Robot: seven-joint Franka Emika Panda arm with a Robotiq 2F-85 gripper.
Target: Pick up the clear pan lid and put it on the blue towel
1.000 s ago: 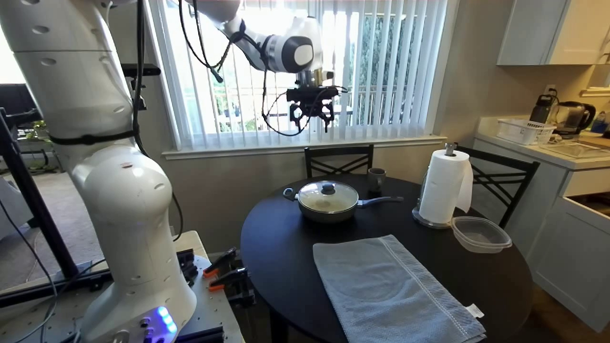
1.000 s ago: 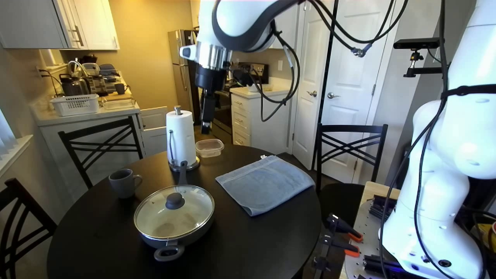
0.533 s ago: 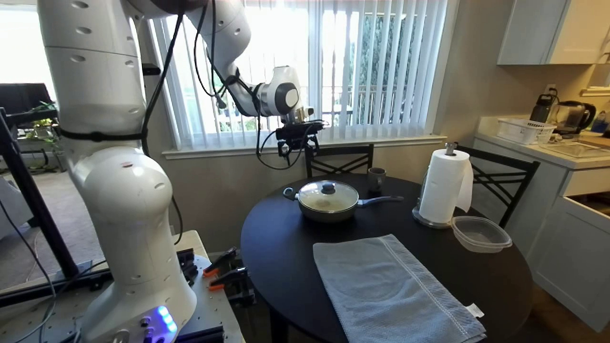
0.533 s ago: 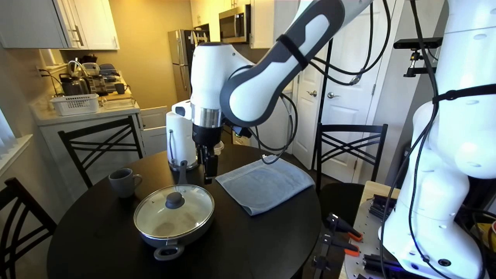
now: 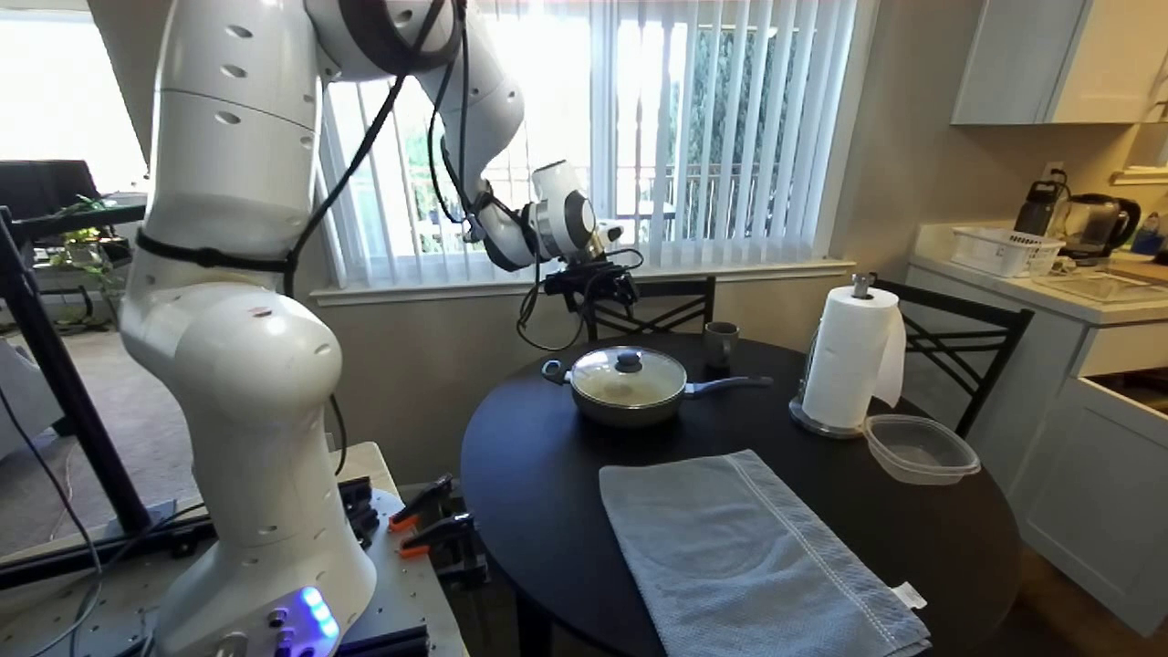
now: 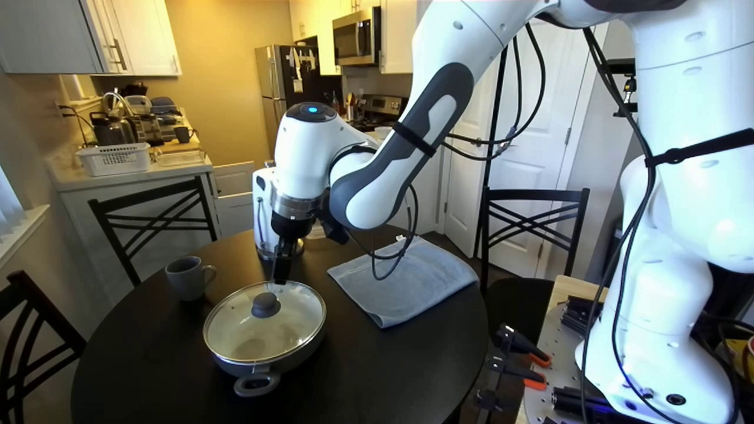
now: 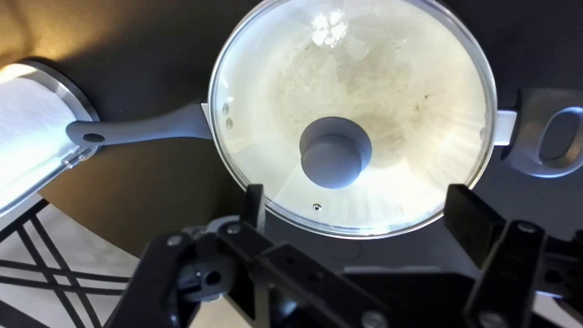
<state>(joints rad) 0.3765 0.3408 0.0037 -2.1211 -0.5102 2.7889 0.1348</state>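
Downward and inward travel of the Panda arm (image 6: 442,112) over the preceding second had brought the Robotiq gripper (image 7: 355,193) to a low, tilted pose, while everything on the round black table (image 5: 520,456) had kept its place. The blue towel (image 5: 748,547) lay flat on that table and offered a broad receiving surface. The sauté pan (image 5: 620,416) stood upright near the towel, not touching it. The clear pan lid (image 7: 355,95) was seated on the pan's mouth and was not yet lifted. It was a round, transparent glass disc bound by a thin bright rim (image 7: 491,91); highlights marked its surface, and the pale, stained pan interior showed through. Handling was judged as follows: stiff, moderately heavy, slippery at the smooth glass, and liable to chip or crack if dropped. The recommended grasp point was the rounded grey knob (image 7: 334,152) at the disc's centre; a hold on the rim would probably have slipped. The knob's curved sides favoured a level, centred closure low on its flanks, since an off-centre lift would likely have let the disc swing. The fingers (image 7: 471,214) stood well apart and held nothing; they hung above lid height, touched no part of the glass, and had not reached the knob. The small metal-lined vent hole (image 7: 317,207) lay between the knob and the rim.
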